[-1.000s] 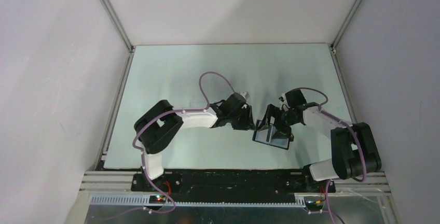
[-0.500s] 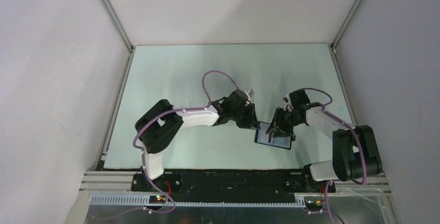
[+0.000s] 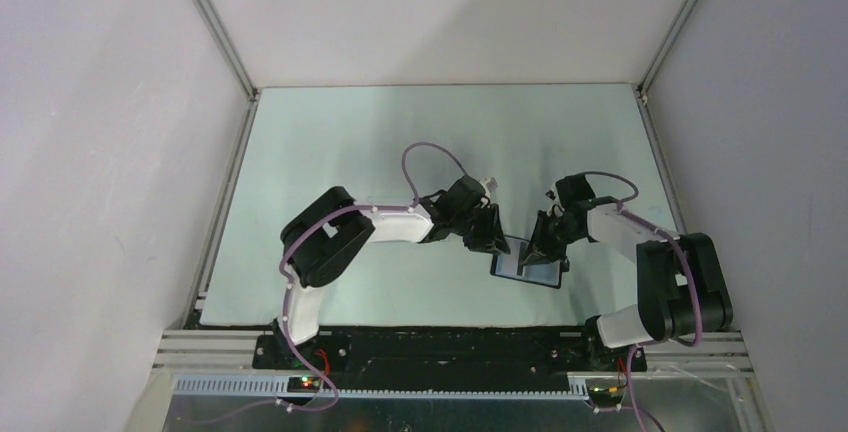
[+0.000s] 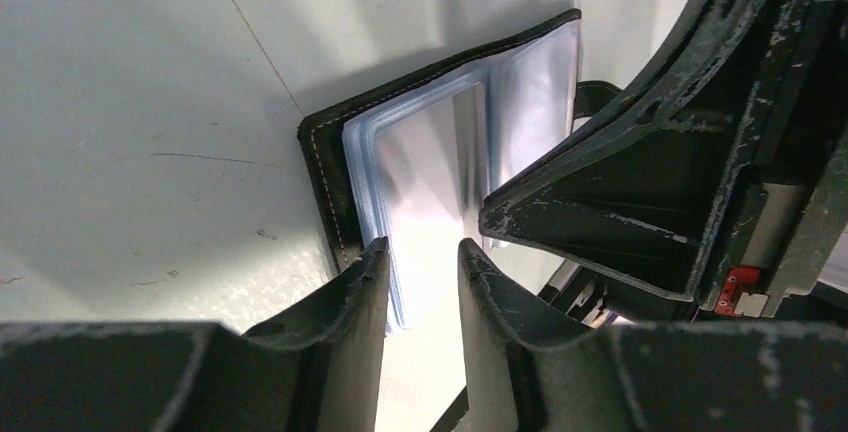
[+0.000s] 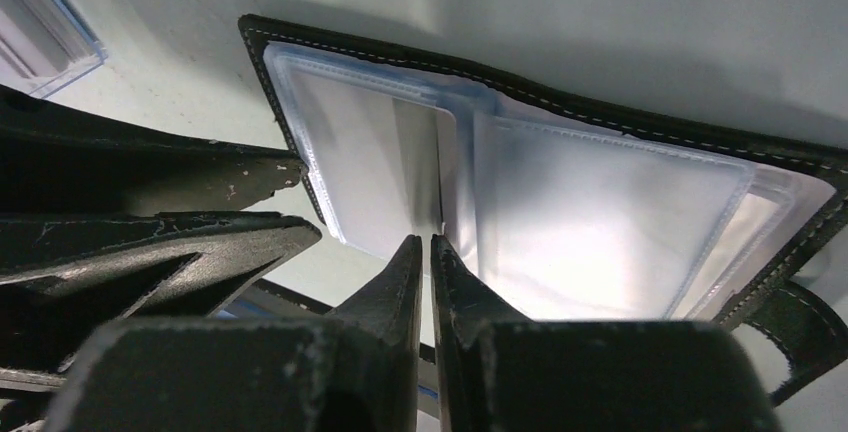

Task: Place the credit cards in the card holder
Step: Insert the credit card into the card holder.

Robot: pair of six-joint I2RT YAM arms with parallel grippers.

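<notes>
The card holder (image 3: 526,266) lies open on the table between both grippers, black cover (image 4: 326,152) down, clear pale sleeves (image 5: 600,222) fanned up. My right gripper (image 5: 427,240) is shut on the edge of one sleeve that stands up at the middle fold; in the top view it (image 3: 541,248) leans over the holder's right half. Over the holder's left edge, my left gripper (image 4: 422,244) has its fingers a little apart with only sleeves and table showing between them. No loose credit cards show. Whether the sleeves hold cards I cannot tell.
A clear, blue-edged flat thing (image 5: 35,32) lies on the table just past the holder's corner. The left gripper's fingers (image 5: 200,232) sit close beside the right gripper. The holder's snap tab (image 5: 800,347) sticks out at one side. Side walls close in the pale table (image 3: 330,142).
My right gripper has closed from wide open down onto a sleeve. The left arm has slid right to the holder's left edge, and its fingers have narrowed somewhat.
</notes>
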